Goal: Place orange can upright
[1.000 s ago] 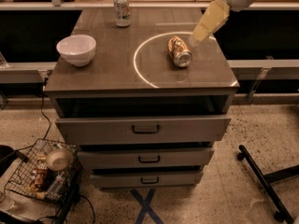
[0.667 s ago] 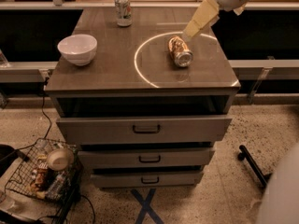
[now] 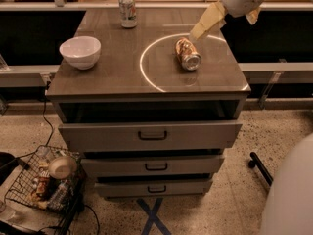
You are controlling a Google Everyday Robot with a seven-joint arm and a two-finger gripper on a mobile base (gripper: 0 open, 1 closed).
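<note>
orange can (image 3: 187,54) lying on side, silver end toward camera, inside white circle (image 3: 146,77) on right half of cabinet top (image 3: 112,77). gripper (image 3: 198,31) just behind can, up and to right, angled down at can's far end. honestly can't tell if touching, or how wide gripper is set. can not lifted. white bowl (image 3: 79,52) at left, silver-white can (image 3: 127,10) upright at back, both well apart.

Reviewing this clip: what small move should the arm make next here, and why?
Probably move the gripper left, over the orange can. The can lies on its side inside the white ring on the cabinet top, and the gripper hovers to the right of it, apparently not touching, so nothing is grasped yet.
</note>
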